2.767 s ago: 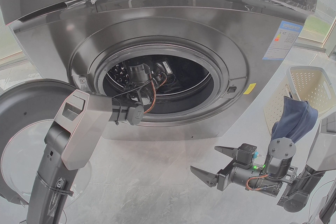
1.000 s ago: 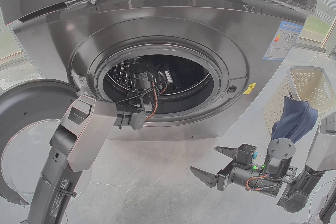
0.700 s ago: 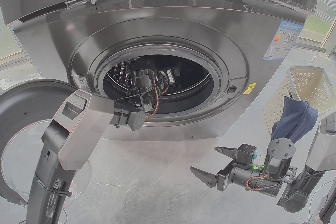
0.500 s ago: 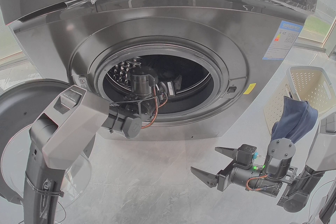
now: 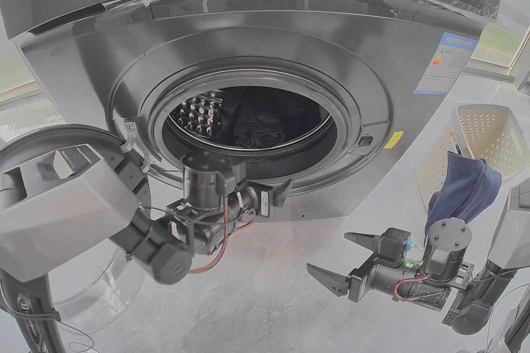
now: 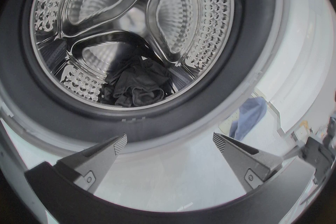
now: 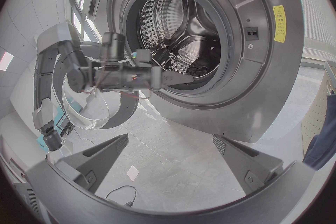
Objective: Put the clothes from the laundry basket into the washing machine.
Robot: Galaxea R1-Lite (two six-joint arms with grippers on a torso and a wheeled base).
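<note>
One dark crumpled garment (image 6: 136, 86) lies at the bottom of the perforated steel drum (image 6: 175, 14) of the grey front-loading washing machine (image 5: 248, 39), and one blue cloth (image 5: 466, 188) hangs over the rim of the cream perforated plastic laundry basket (image 5: 491, 136) on the pale glossy tiled floor (image 5: 265, 282) at the machine's right. The left gripper (image 6: 169, 138) hangs just before the round opening, under its rim, fingers wide apart and empty, near the open glass door (image 7: 84, 112). The right gripper (image 5: 329, 253) hovers low over the floor beside the basket, fingers also spread, holding nothing.
</note>
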